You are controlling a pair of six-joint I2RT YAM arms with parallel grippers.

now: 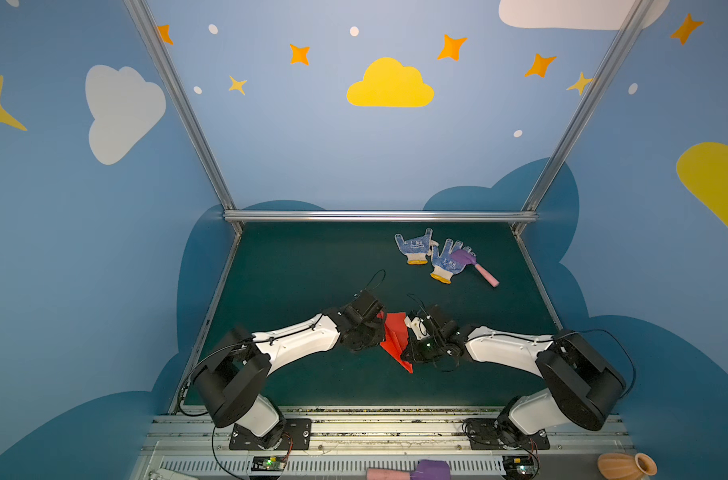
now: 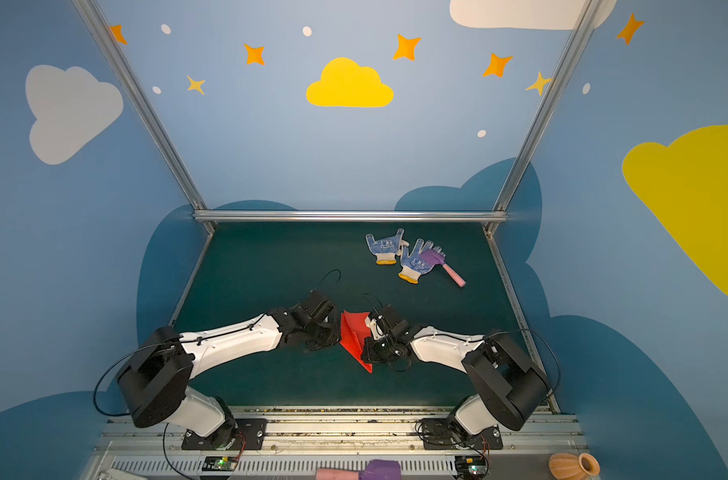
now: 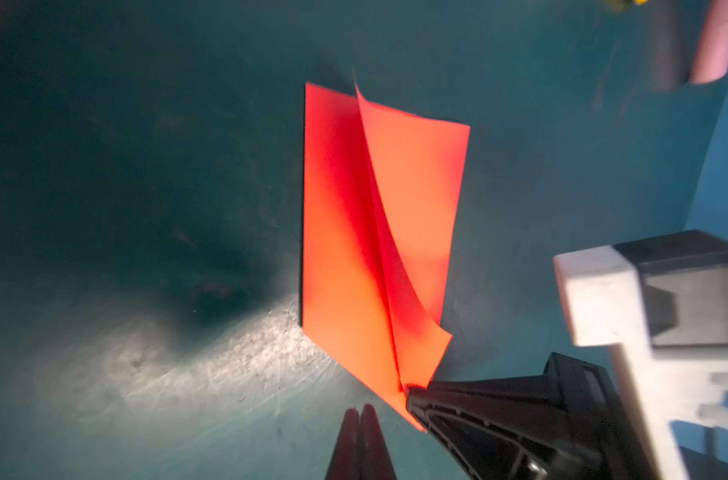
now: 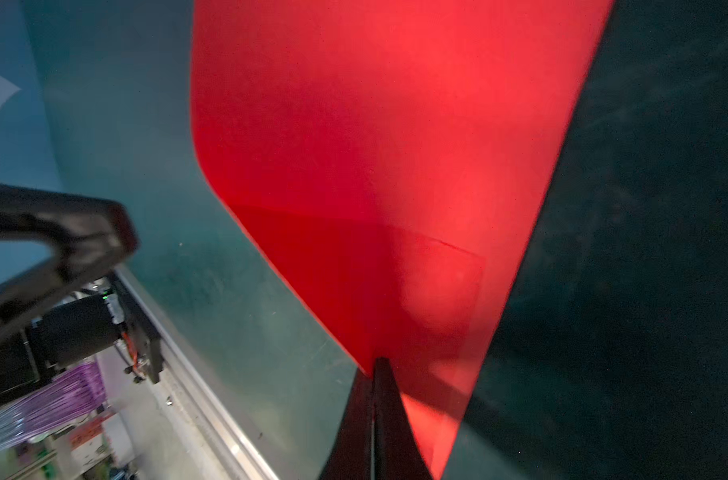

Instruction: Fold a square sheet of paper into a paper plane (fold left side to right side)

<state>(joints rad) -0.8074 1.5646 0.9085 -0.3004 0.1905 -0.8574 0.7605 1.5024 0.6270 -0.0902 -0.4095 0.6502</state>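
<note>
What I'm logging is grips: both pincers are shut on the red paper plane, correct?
Not quite. Only the right pincer is shut on the paper plane. The left pincer is shut too, but on nothing, just beside it; the left wrist view shows this.

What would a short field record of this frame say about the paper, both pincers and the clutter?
paper plane: red, pointed end toward the arm bases, one flap lifted, on the green table
left pincer: shut, beside the pointed end, holding nothing
right pincer: shut, tips at the pointed end; pinching or pressing unclear
clutter: two dotted gloves, toy shovel resting on one, far right
</note>
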